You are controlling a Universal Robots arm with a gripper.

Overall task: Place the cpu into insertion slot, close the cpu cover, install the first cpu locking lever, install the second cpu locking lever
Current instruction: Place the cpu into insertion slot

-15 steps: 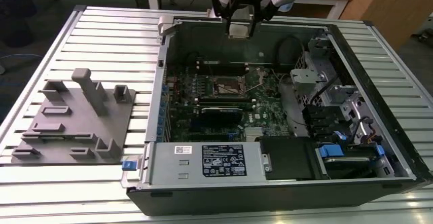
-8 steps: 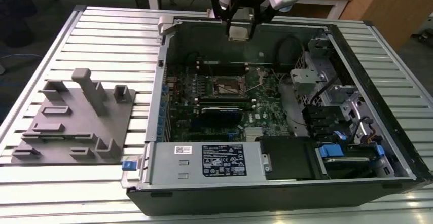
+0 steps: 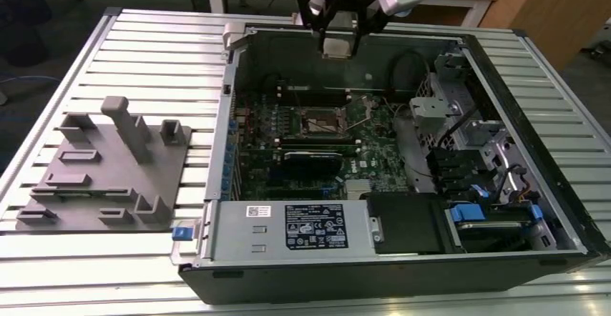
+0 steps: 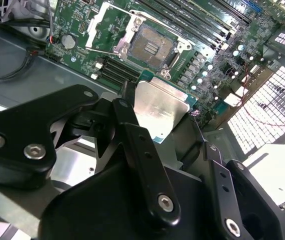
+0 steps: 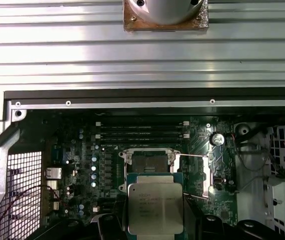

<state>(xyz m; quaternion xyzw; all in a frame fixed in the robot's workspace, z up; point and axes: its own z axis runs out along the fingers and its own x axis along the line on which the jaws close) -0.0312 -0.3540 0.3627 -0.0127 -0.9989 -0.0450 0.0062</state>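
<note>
Silver-grey cpu [image 5: 155, 207] sits clamped in the black claw [image 3: 338, 44], hanging well above the bare insertion slot [image 5: 150, 162].

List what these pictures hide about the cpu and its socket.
- The cpu: underside faces away in both wrist views; one end cut off by the first wrist view's edge.
- The insertion slot: partly behind the cpu in the first wrist view; its contacts too small in the exterior view.
</note>
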